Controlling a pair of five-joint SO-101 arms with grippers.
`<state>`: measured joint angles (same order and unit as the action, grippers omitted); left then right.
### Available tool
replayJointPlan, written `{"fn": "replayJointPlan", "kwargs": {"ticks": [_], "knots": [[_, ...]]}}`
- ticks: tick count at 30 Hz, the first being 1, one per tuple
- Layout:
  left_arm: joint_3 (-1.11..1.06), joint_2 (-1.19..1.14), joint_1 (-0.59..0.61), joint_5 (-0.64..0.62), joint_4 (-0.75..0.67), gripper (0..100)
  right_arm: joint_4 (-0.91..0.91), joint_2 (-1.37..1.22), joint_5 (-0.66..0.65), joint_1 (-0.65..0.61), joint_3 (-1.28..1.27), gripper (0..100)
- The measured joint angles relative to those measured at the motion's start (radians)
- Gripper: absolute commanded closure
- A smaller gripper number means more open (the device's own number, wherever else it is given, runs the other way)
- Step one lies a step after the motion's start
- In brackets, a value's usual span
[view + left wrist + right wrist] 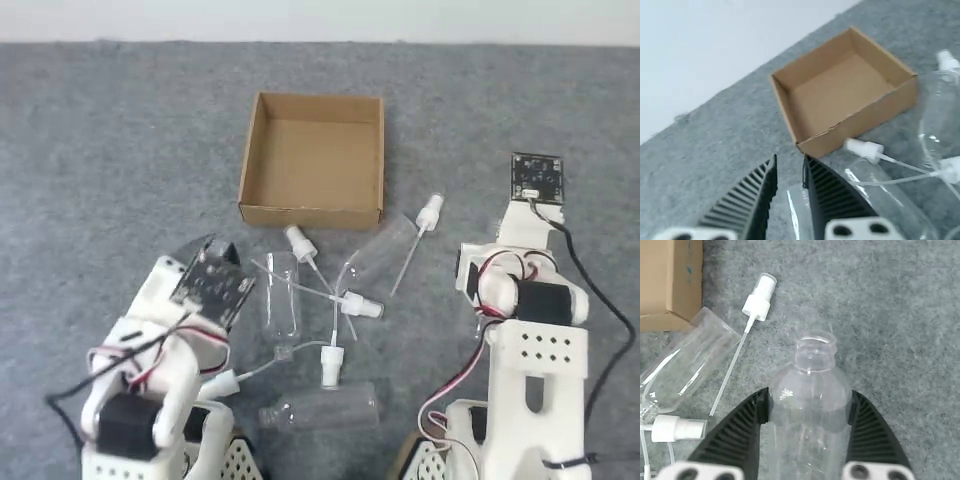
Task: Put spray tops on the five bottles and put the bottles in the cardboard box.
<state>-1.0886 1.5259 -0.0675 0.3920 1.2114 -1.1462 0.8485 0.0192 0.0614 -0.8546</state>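
Bottle (809,435) uncapped | right gripper (809,396) clamps it | cardboard box (665,280) mark unreadable

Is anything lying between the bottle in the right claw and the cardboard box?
Yes. Between the bottle in the right gripper and the cardboard box lie another clear bottle on its side and a loose spray top with its long tube. Both lie flat on the carpet, so a lifted carry would probably clear them.

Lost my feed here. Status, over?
Right gripper shut on uncapped bottle. Left gripper slightly open, empty. Box empty. Spray tops loose nearby, nothing blocking.
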Motion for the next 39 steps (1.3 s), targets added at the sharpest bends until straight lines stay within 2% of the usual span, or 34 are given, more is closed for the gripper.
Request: {"fn": "replayJointPlan", "kwargs": {"ticks": [12, 16, 30, 35, 39], "knots": [[0.276, -0.526, -0.23, 0.04, 0.109, 91, 0.0, 0.0, 0.0, 0.043, 0.0, 88.7], [0.338, -0.667, -0.284, 0.054, 0.109, 87, 0.0, 0.0, 0.0, 0.044, 0.0, 88.7], [0.52, -1.082, -0.325, 0.173, 0.109, 86, 0.0, 0.0, 0.0, 0.055, 0.0, 88.7], [0.571, -1.195, -0.358, 0.192, 0.109, 86, 0.014, 0.0, 0.0, 0.121, 0.0, 88.7], [0.595, -1.278, -0.428, 0.219, 0.109, 86, 0.028, 0.0, 0.0, 0.17, 0.0, 88.7]]}}
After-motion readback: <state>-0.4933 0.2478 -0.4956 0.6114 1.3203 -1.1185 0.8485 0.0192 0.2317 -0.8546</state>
